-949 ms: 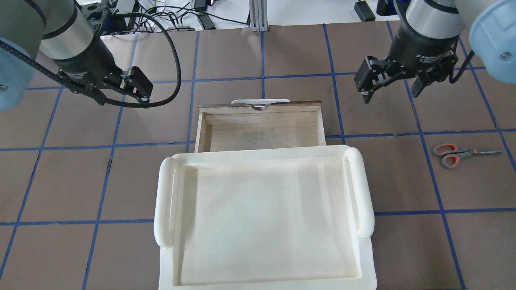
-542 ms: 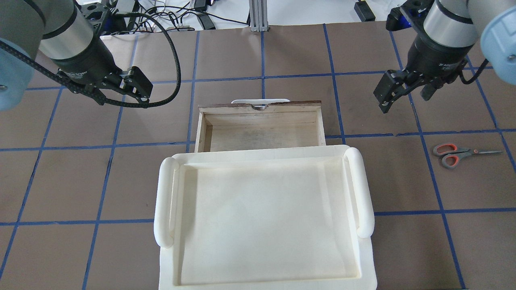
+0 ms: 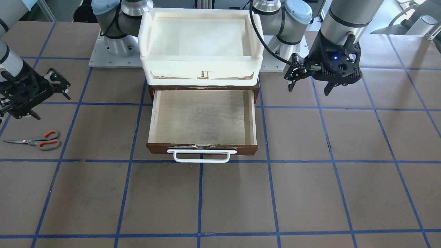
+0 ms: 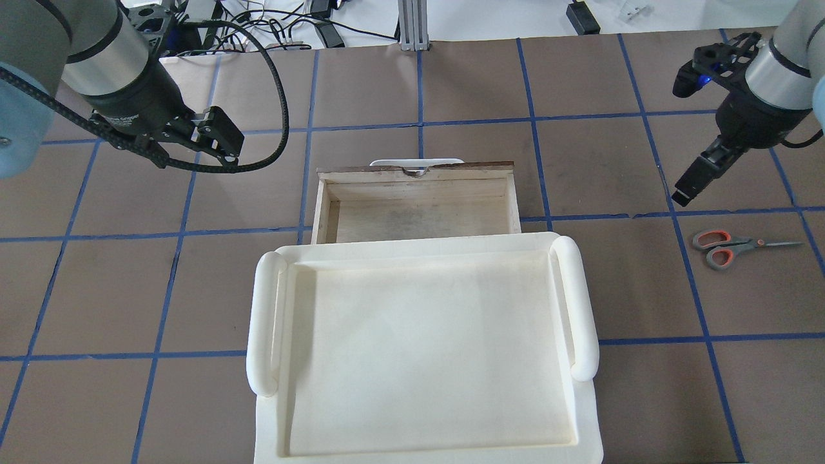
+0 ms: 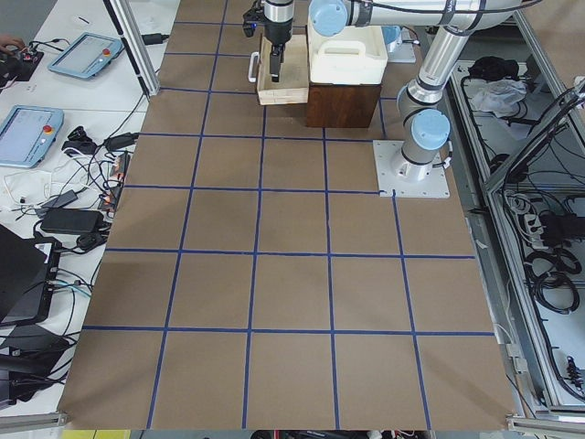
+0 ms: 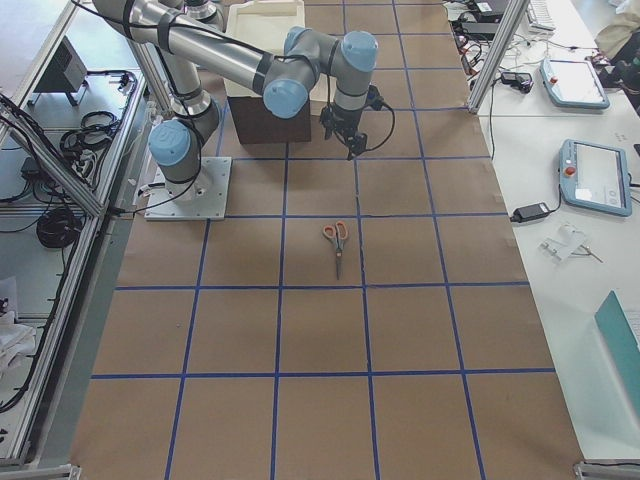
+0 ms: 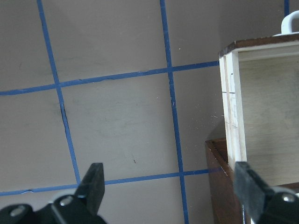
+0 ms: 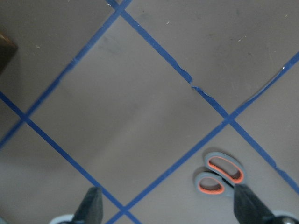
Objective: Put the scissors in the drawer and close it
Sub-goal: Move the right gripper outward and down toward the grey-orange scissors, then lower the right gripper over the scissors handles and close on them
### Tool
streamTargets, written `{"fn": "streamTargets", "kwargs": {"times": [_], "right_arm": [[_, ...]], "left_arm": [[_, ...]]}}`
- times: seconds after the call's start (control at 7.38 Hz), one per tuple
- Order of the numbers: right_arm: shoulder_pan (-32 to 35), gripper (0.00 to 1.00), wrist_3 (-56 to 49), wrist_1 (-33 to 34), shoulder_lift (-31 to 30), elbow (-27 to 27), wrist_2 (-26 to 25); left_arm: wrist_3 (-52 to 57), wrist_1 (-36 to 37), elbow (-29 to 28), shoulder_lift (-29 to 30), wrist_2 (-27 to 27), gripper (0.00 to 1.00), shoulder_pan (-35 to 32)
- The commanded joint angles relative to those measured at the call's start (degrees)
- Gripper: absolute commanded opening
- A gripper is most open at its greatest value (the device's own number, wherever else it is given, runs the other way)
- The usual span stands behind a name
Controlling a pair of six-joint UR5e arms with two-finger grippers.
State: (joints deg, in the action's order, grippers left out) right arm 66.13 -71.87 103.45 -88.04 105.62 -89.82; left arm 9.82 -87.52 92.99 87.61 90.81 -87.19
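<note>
The scissors point(image 4: 741, 247), grey with orange-red inner loops, lie flat on the table far right of the drawer; they also show in the front view point(image 3: 34, 140) and their handles in the right wrist view point(image 8: 219, 175). The wooden drawer point(image 4: 412, 219) is pulled open and empty, its white bar handle point(image 3: 201, 155) facing away from me. My right gripper point(image 4: 686, 190) is open and empty, hovering just behind and left of the scissors; it also shows in the right wrist view point(image 8: 168, 205). My left gripper point(image 4: 222, 138) is open and empty, left of the drawer, above the table.
A cream-white plastic tray point(image 4: 580, 303) sits on top of the dark brown cabinet point(image 6: 265, 120) that holds the drawer. The table is brown with a blue tape grid. Cables and equipment lie beyond the far edge.
My right gripper has moved right and toward me, turning, and now hangs close to the scissors. The left arm, drawer and scissors have not moved.
</note>
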Motion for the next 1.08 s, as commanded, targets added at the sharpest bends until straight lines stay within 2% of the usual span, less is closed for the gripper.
{"fn": "streamTargets", "kwargs": {"times": [0.0,0.14,0.27,0.41,0.54,0.81,0.95], "right_arm": [[-8.71,1.0,-26.01,13.92,4.78,7.03,0.08],[-12.22,1.0,-38.39,18.23,8.29,7.84,0.26],[-15.56,1.0,-50.26,20.28,10.33,8.8,3.05],[-16.81,1.0,-57.95,25.6,10.7,10.55,4.12],[-17.35,1.0,-63.95,31.14,11.22,12.57,4.3],[-17.53,1.0,-66.81,38.28,16.21,13.38,4.92],[-17.53,1.0,-68.04,38.31,16.85,13.64,4.83]], "left_arm": [[-0.06,-0.02,0.0,-0.07,0.07,1.0,0.09],[0.03,-0.02,0.0,-0.07,0.16,1.0,0.09],[0.03,-0.02,0.0,-0.07,0.07,1.0,0.0],[0.03,-0.02,0.0,-0.07,0.16,1.0,0.09],[0.03,-0.02,0.0,-0.07,0.16,1.0,0.09],[0.03,-0.02,0.0,-0.07,0.07,1.0,0.09],[0.03,-0.02,0.0,-0.07,0.16,1.0,0.09]]}}
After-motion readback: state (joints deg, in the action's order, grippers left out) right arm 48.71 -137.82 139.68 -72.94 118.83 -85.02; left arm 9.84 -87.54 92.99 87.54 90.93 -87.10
